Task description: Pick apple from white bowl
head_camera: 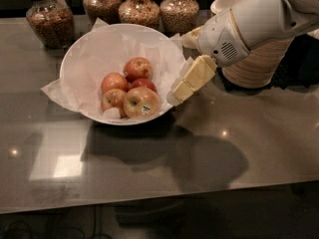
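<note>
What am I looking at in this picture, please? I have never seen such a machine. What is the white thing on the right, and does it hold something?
The white thing is the arm of a mobile robot. Its yellowish end is the hand, the part that grasps. The one camera looks down on a dark, shiny table from above; where it is mounted is not known. On the table stands a wide white bowl lined with crinkled paper, with red apples inside. The largest apple, with a small sticker, lies at the near side. Behind the bowl are glass jars of brownish food, and on the right is a stack of beige paper bowls. The hand hangs just outside the bowl's right rim and holds nothing; no apple is taken yet.
</note>
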Motion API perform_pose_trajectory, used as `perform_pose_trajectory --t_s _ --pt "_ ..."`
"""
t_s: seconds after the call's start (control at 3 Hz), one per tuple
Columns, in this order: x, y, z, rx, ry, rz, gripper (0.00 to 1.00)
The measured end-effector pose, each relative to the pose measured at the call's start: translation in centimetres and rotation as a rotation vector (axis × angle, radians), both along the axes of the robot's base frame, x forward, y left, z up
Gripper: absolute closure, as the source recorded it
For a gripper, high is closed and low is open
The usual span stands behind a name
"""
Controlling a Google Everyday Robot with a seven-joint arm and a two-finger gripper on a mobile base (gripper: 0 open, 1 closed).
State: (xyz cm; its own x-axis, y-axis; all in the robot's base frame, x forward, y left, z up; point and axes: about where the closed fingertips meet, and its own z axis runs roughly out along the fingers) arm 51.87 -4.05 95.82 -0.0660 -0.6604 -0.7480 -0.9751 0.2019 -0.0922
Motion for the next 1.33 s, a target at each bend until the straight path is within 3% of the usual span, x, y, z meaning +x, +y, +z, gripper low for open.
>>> perform_pose_trajectory --t_s 0.33,0.67,1.33 --pt "-0.1 0.3 0.2 0.009 -0.003 -0.001 0.00" --pt "-0.1 2.0 -0.7 0.043 0.017 0.024 0.17" --pt "-0.5 3.5 -1.9 0.048 0.043 0.041 0.18"
